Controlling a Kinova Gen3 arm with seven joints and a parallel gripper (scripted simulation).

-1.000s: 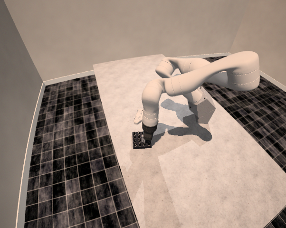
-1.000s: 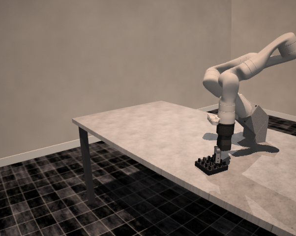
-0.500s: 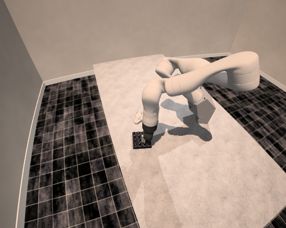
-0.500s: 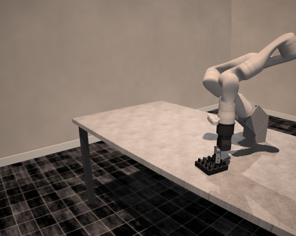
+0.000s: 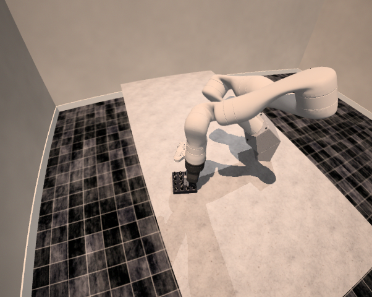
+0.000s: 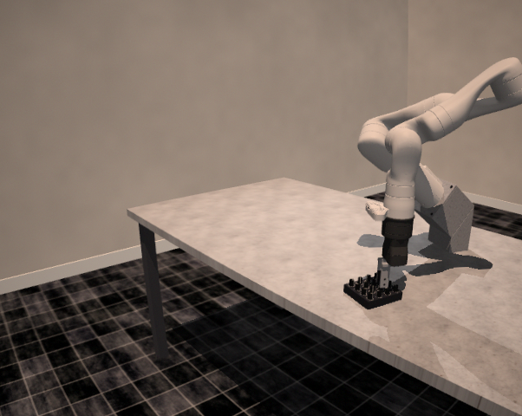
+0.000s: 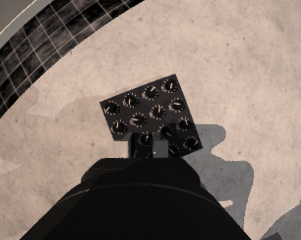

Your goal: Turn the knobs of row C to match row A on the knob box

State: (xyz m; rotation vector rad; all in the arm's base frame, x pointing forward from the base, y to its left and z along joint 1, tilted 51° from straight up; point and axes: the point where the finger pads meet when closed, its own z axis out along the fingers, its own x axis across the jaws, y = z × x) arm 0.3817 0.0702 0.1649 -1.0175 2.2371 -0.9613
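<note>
The black knob box [image 5: 185, 192] [image 6: 357, 299] [image 7: 125, 114] sits flat on the table, turned at an angle in the wrist view. Its knobs stand in a square grid; white lines show on several. Its names are too small to read and I cannot make out the socket, so I cannot tell the rows. My gripper [image 5: 186, 183] [image 6: 382, 285] [image 7: 142, 141] points down over the box, partly open, with its fingertips near the height of the knob tops. One knob [image 7: 145, 139] shows between the fingers in the wrist view. The fingers and gripper body hide the nearest corner and some knobs.
The pale table [image 5: 291, 223] [image 6: 252, 224] [image 7: 240, 75] carries the box near one long edge. Other knobs stand close around the fingers. The arm's base [image 5: 267, 143] [image 6: 452, 219] stands behind the box. Arm shadows fall beside the box.
</note>
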